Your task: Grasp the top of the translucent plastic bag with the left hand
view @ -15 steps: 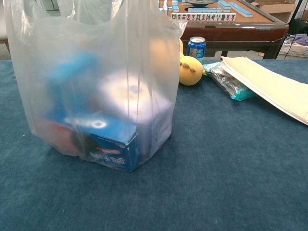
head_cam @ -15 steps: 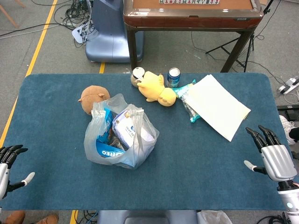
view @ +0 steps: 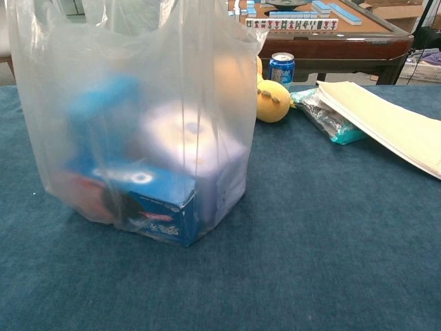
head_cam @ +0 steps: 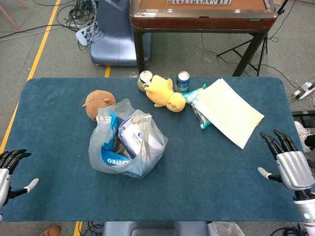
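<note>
Blue worktop (head_cam: pixel 221 162); cabled floor (head_cam: pixel 69 19) behind. Translucent plastic bag (head_cam: pixel 127 142) stands left of centre. Only the head view shows left hand (head_cam: pixel 7 172) and right hand (head_cam: pixel 288 164), both spread, empty.

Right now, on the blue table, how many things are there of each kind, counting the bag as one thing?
Plush toys: 2, the brown plush and the yellow plush
Plastic bag: 1, the translucent plastic bag
Drink cans: 2, the blue can and the can at the left end of the yellow plush
Snack packet: 1, the teal packet
Paper stack: 1, the pale paper
Total: 7
</note>
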`<state>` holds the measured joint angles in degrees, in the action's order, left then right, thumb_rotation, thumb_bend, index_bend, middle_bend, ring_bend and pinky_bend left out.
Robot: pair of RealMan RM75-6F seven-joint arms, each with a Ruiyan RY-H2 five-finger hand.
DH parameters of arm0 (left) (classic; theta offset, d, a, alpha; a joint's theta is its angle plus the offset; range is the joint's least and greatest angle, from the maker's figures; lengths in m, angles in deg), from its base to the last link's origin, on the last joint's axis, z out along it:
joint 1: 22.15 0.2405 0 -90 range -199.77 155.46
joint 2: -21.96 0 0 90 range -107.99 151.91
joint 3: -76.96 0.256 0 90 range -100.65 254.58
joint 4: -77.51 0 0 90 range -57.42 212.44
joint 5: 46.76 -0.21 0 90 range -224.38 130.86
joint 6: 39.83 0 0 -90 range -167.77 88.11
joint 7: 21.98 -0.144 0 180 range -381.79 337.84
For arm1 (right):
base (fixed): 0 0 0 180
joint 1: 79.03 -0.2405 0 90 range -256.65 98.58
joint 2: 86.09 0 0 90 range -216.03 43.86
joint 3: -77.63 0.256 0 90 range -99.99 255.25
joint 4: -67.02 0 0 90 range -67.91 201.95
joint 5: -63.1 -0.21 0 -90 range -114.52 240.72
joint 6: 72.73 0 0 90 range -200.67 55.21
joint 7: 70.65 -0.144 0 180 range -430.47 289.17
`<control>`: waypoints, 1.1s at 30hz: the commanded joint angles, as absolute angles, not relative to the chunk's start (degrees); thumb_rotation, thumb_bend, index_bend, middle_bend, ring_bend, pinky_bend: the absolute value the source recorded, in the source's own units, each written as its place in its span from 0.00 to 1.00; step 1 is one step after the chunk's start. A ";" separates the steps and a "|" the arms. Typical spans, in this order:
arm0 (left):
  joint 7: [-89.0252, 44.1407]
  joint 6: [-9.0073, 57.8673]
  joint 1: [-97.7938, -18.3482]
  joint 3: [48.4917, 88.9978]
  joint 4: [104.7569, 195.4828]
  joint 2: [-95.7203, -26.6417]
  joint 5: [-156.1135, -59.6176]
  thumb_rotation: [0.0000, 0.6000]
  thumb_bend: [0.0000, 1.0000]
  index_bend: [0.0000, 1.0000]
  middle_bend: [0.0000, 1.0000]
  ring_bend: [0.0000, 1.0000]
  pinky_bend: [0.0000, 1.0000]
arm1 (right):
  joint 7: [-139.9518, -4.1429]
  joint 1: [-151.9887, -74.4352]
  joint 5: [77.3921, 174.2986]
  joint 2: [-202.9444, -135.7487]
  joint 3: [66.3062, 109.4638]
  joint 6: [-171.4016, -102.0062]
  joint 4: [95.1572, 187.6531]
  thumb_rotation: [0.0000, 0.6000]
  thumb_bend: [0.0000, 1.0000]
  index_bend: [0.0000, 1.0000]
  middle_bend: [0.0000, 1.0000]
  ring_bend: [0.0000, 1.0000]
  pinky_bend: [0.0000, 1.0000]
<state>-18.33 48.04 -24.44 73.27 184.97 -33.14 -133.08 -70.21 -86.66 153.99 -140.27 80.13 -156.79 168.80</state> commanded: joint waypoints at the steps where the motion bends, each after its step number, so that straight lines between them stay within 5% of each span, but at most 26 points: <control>1: -7.71 43.99 -27.74 71.65 184.21 -30.19 -133.74 1.00 0.15 0.22 0.18 0.13 0.07 | -70.16 -86.60 154.07 -140.14 80.06 -156.74 168.92 1.00 0.11 0.06 0.21 0.03 0.11; 12: 15.75 33.80 -37.59 68.19 184.07 -24.10 -136.99 0.99 0.15 0.18 0.18 0.13 0.07 | -70.43 -85.96 153.91 -139.76 79.74 -156.87 168.89 1.00 0.11 0.06 0.21 0.03 0.11; 21: 25.48 27.16 -45.39 66.89 186.03 -21.81 -140.77 0.60 0.15 0.19 0.18 0.13 0.07 | -71.14 -85.73 153.81 -140.18 79.71 -156.89 168.06 1.00 0.12 0.06 0.21 0.03 0.11; 27: 30.99 24.19 -49.42 66.50 187.49 -21.81 -141.87 0.47 0.15 0.19 0.18 0.13 0.07 | -71.53 -85.57 153.79 -140.43 79.66 -156.94 167.55 1.00 0.12 0.06 0.21 0.03 0.11; 33: 36.33 19.96 -54.67 65.80 188.38 -22.85 -142.30 0.46 0.15 0.20 0.18 0.13 0.07 | -71.74 -85.24 153.80 -140.66 79.68 -157.40 167.22 1.00 0.12 0.06 0.21 0.03 0.11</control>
<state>34.72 21.76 -52.70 66.20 187.97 -22.31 -142.16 -71.73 -85.25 153.78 -140.65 79.69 -157.40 167.23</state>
